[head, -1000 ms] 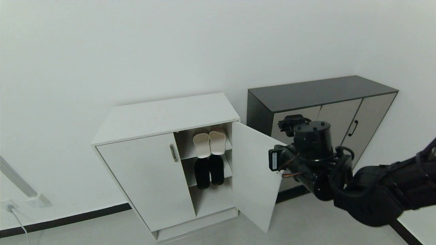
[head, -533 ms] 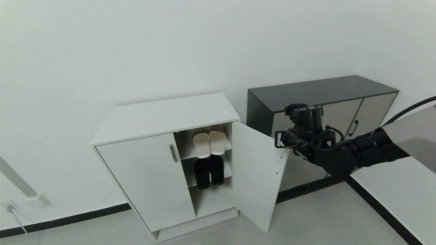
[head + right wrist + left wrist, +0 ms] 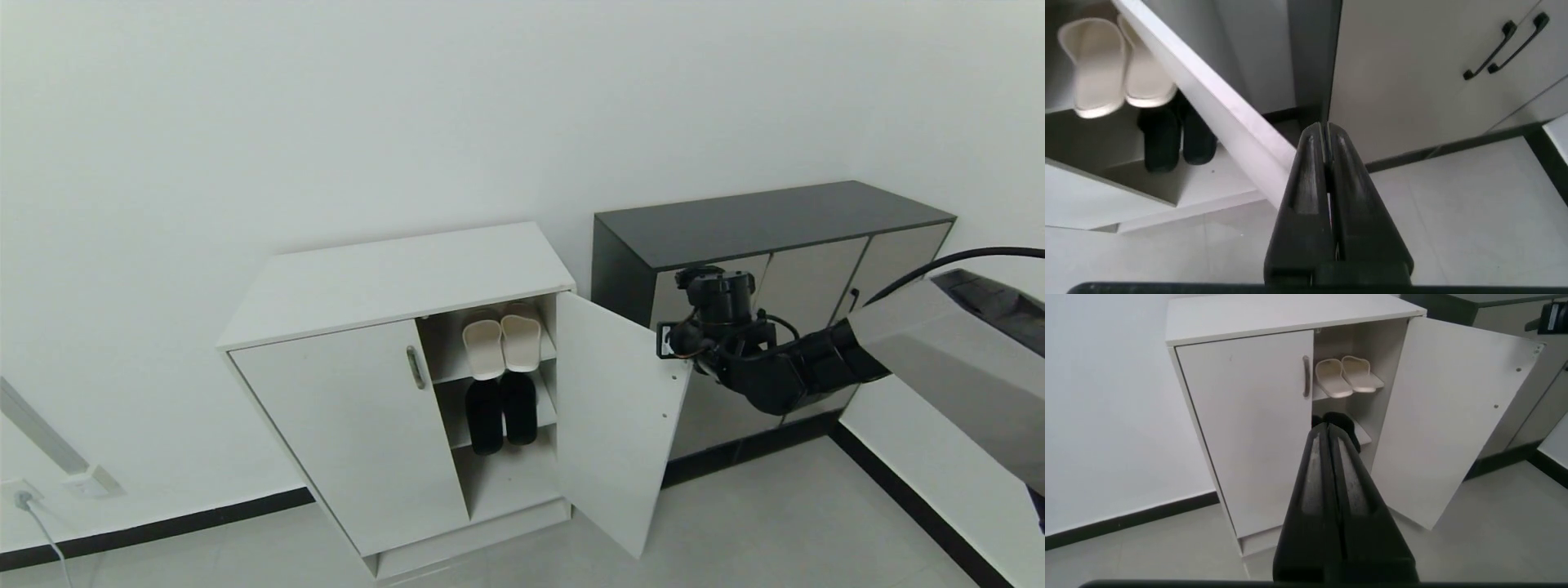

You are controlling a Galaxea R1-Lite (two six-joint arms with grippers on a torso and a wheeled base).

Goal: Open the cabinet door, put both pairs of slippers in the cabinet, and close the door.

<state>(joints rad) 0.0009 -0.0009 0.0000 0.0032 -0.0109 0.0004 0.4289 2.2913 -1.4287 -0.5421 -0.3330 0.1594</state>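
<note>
The white cabinet [image 3: 392, 278] stands against the wall with its left door shut and its right door [image 3: 612, 416] swung open. Cream slippers [image 3: 502, 343] lie on the upper shelf and black slippers [image 3: 500, 412] on the shelf below. My right gripper [image 3: 665, 339] is shut and empty, just outside the open door's free edge near its top. In the right wrist view, that gripper [image 3: 1327, 129] points past the door edge [image 3: 1208, 90]. My left gripper [image 3: 1328, 429] is shut and empty, held well back from the cabinet front [image 3: 1249, 416].
A dark grey cabinet [image 3: 775, 220] with handled doors stands close to the right of the white one, behind my right arm. A wall socket with a cable [image 3: 20, 496] is at the lower left. Bare floor [image 3: 735, 531] lies before both cabinets.
My right arm has moved away from the camera and slightly downward, bringing its gripper up to the open door's outer edge. The door and slippers have not moved.
</note>
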